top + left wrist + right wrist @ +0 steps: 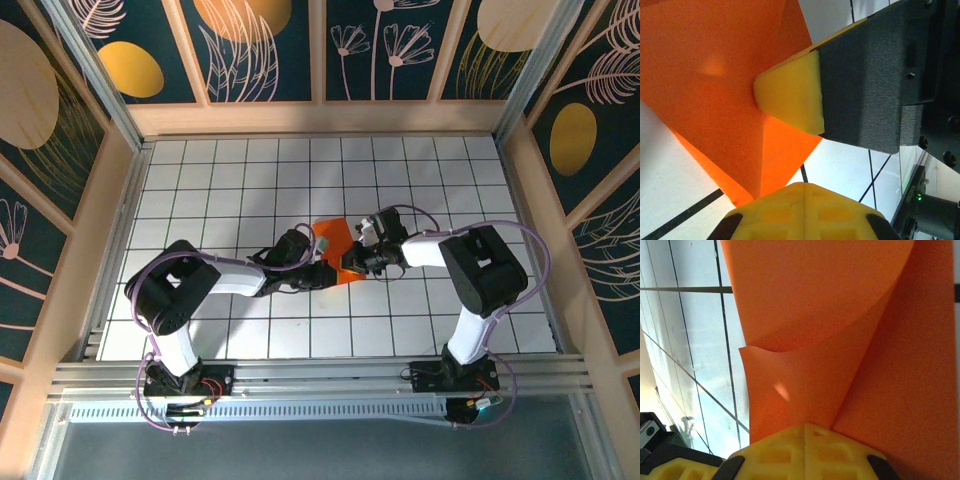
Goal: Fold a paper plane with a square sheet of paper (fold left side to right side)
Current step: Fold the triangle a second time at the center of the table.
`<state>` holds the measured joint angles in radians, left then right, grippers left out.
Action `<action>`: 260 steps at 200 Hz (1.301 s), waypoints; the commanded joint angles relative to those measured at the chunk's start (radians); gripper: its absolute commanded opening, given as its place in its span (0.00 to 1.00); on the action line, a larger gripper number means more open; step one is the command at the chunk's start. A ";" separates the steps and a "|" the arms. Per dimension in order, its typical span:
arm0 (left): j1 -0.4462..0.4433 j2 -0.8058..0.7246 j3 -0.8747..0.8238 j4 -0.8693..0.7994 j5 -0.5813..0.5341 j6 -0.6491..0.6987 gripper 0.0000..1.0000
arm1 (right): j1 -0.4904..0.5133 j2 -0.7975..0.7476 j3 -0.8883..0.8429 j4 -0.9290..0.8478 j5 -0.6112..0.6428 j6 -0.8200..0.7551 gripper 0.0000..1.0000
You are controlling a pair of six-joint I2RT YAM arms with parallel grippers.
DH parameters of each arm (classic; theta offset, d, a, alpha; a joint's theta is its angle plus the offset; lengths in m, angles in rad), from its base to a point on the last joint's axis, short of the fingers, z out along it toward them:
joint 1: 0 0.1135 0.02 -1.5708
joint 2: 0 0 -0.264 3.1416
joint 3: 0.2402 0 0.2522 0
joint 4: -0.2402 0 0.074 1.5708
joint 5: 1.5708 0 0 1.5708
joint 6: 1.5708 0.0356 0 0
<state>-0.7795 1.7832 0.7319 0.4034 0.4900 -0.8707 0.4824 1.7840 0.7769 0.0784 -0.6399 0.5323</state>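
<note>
At the near edge the two arms reach inward and meet mid-table. The left gripper (804,192), its yellow-padded jaws pressed together, pinches the pointed lower corner of a thin, creased bright orange sheet of paper (710,75). Just beside it, the right gripper (805,432) is likewise clamped tight on the sheet, where one layer curls over another; one of its yellow pads (790,95) lies against the orange face. The sheet sits between both grippers, near the middle of the white black-gridded tabletop (220,180). Beyond stands a wood-framed wall of dark floral panels (270,50).
</note>
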 commanded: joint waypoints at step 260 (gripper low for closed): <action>-0.029 -0.094 -0.054 0.017 -0.035 -0.025 0.05 | 0.008 0.026 -0.013 -0.064 0.045 -0.024 0.00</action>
<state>-0.8066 1.7683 0.6792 0.4072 0.4599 -0.8783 0.4824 1.7840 0.7769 0.0776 -0.6395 0.5297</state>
